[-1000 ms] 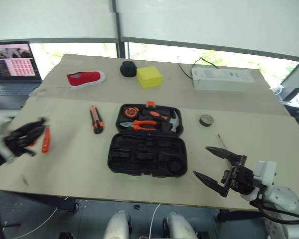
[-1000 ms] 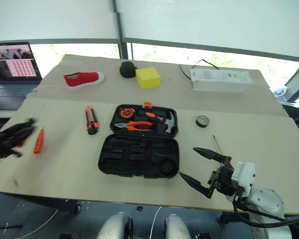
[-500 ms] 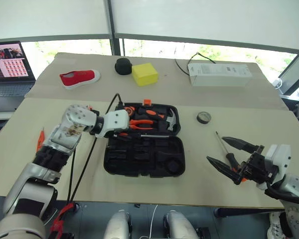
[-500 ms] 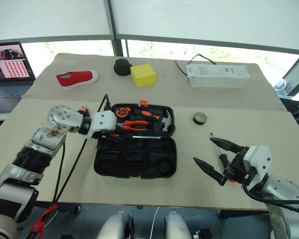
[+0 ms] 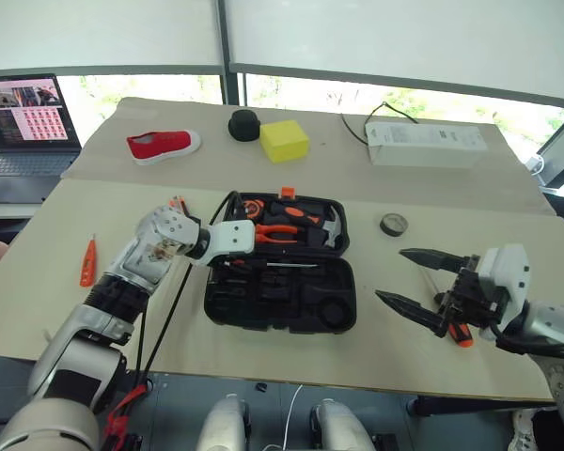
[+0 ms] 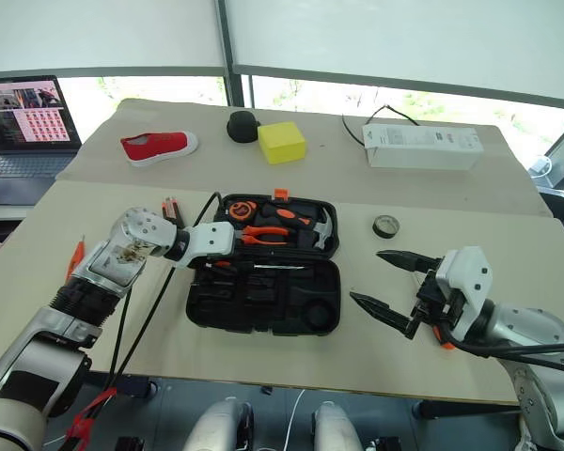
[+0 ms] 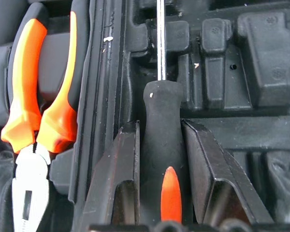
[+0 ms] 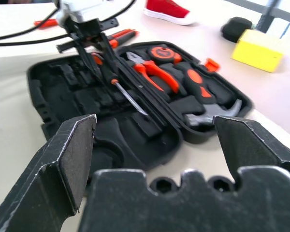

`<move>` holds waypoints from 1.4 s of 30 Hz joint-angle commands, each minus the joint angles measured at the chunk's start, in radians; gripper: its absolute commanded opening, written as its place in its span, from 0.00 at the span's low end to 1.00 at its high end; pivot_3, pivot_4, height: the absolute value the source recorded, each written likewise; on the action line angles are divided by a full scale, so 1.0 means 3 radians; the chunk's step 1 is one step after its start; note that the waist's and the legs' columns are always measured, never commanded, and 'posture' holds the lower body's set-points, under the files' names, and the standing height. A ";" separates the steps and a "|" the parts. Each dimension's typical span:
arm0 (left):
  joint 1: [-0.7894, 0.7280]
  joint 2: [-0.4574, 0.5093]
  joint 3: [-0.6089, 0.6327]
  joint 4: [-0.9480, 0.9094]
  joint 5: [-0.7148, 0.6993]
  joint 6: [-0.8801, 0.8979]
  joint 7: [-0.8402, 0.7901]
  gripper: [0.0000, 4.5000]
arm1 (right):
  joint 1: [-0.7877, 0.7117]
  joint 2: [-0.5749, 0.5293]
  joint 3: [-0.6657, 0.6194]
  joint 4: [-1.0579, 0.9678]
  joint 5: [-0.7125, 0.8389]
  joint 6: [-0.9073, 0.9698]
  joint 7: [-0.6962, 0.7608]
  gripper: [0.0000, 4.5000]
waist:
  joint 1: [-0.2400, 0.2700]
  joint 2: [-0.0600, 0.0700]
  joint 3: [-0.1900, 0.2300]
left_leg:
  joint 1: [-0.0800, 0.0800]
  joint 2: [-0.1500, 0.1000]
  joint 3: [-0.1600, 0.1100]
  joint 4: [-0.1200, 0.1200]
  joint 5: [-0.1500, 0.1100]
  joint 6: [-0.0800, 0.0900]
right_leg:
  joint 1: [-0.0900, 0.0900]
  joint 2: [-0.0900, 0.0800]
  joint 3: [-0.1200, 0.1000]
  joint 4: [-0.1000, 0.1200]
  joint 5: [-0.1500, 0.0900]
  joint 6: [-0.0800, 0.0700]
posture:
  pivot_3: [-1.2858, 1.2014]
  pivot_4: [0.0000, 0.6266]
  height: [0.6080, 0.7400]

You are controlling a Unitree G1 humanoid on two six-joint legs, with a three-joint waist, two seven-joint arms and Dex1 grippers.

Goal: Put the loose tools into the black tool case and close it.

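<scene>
The left gripper [image 7: 159,159], jaws clamped on the thick grip of a long black-and-orange-handled screwdriver [image 7: 160,140], holds it over the open black plastic tool case [image 5: 280,301] on the bench (rigid, light, probably non-slip), while the right gripper [image 5: 423,280] gapes wide, empty.

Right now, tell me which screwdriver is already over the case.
The black-and-orange screwdriver clamped in the left pincer, shaft lying over the black tool case. The other long one lies on the table beside the right pincer; the small orange tester lies far left.
</scene>
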 commanded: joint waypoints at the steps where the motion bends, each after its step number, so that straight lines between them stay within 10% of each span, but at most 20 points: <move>1: -0.0016 -0.0032 0.0058 -0.0106 0.0063 0.0095 0.0140 0.19 | -0.0019 -0.0019 -0.0060 -0.0070 0.0066 0.0036 0.0035 1.00 | 0.0006 0.0000 0.0000 | -0.0003 0.0000 -0.0001 0.0003 0.0000 0.0000 | -0.0001 0.0000 0.0000 0.0000 0.0001 0.0001 | 0.52 0.24 1.00; 8: 0.0124 -0.0156 0.0371 -0.0369 -0.0242 0.0018 0.0317 0.79 | 0.0061 0.0034 -0.0074 -0.0163 0.0207 0.0106 0.0083 1.00 | 0.0008 0.0000 0.0000 | -0.0016 0.0000 -0.0012 0.0023 0.0000 0.0001 | -0.0002 0.0001 -0.0005 0.0005 0.0003 0.0004 | 0.52 0.24 1.00; 13: 0.0361 -0.0146 0.0626 -0.0589 -0.0550 0.0040 0.0281 0.79 | 0.0159 0.0063 -0.0130 -0.0196 0.0272 0.0119 0.0119 1.00 | -0.0021 0.0001 0.0000 | -0.0022 0.0000 -0.0023 0.0030 -0.0002 0.0003 | -0.0002 0.0002 -0.0009 0.0005 0.0004 0.0006 | 0.52 0.24 1.00; 23: 0.0441 -0.0448 0.0629 -0.0038 -0.0422 -0.0291 0.0761 0.02 | 0.0188 0.0207 -0.0127 -0.0164 0.0227 0.0049 0.0086 1.00 | -0.0013 0.0000 0.0000 | -0.0020 -0.0002 -0.0026 0.0032 -0.0002 0.0003 | 0.0002 0.0003 -0.0009 0.0005 0.0004 0.0007 | 0.52 0.24 1.00; 42: 0.0506 -0.0756 0.0431 0.0075 -0.0251 0.0084 0.0931 0.00 | 0.0349 0.0380 -0.0238 -0.0062 0.0120 -0.0036 -0.0035 1.00 | 0.0008 0.0013 -0.0010 | 0.0003 -0.0005 -0.0027 0.0032 -0.0002 0.0003 | 0.0031 0.0002 -0.0010 0.0001 0.0005 0.0009 | 0.52 0.24 1.00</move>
